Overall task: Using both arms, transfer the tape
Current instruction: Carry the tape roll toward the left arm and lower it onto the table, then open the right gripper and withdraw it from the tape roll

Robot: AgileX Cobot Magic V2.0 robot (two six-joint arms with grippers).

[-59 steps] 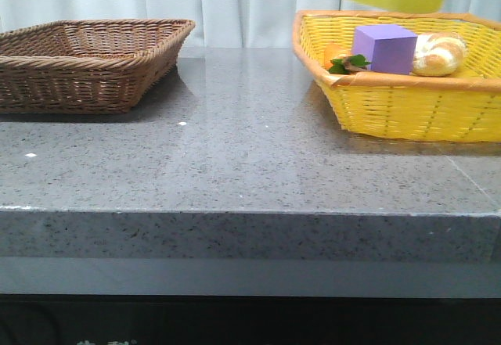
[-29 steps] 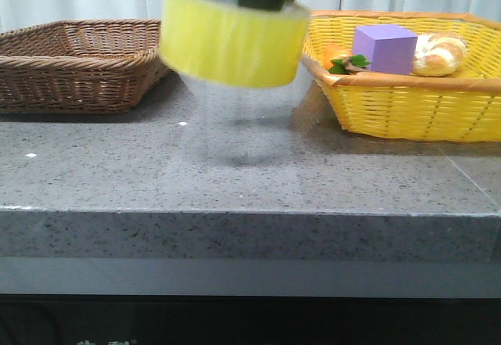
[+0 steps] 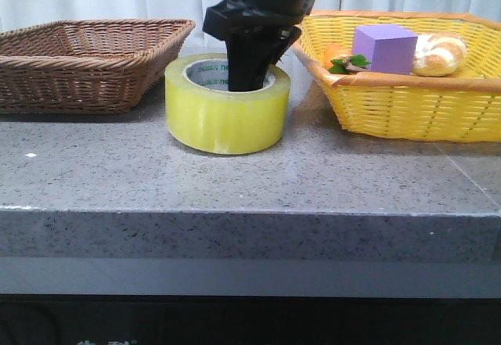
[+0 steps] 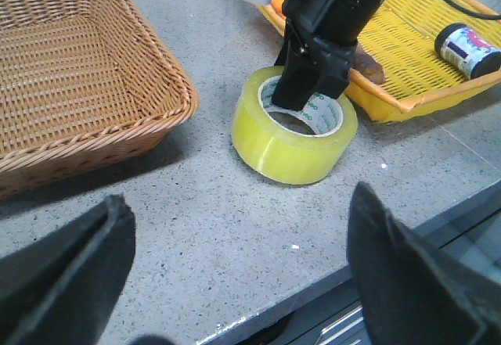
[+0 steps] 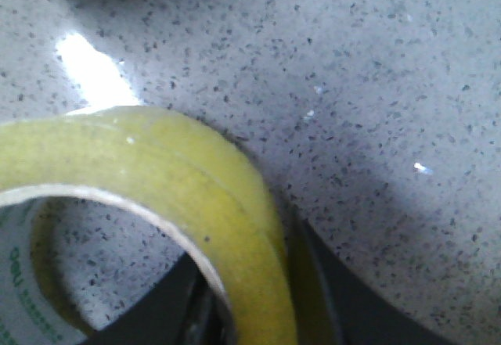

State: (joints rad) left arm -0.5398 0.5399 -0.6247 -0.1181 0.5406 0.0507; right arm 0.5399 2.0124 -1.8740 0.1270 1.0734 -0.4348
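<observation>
Pale curtains hang behind a grey speckled table. At the left of the front view sits a brown wicker basket. In the middle, the tape rests tilted on the table between the two baskets, touching neither as far as I can tell. Its hole faces up but tips toward the front camera, so its axis leans and the round wall faces the sides. At the right stands a yellow basket holding a purple cube, a bread roll and something orange with green leaves that is too small to name.

The right tool comes down from above into the roll's core. In the right wrist view one dark finger sits inside the core and another outside the yellow wall, so it appears closed across the wall of the tape, though I cannot tell how firmly.

The left tool is spread wide; its two fingers frame the bottom corners of its wrist view and hold nothing. The tape lies ahead of it, well apart, toward the upper middle of that view. My judgement: the left arm must reach the side of the roll not covered by the right tool.
</observation>
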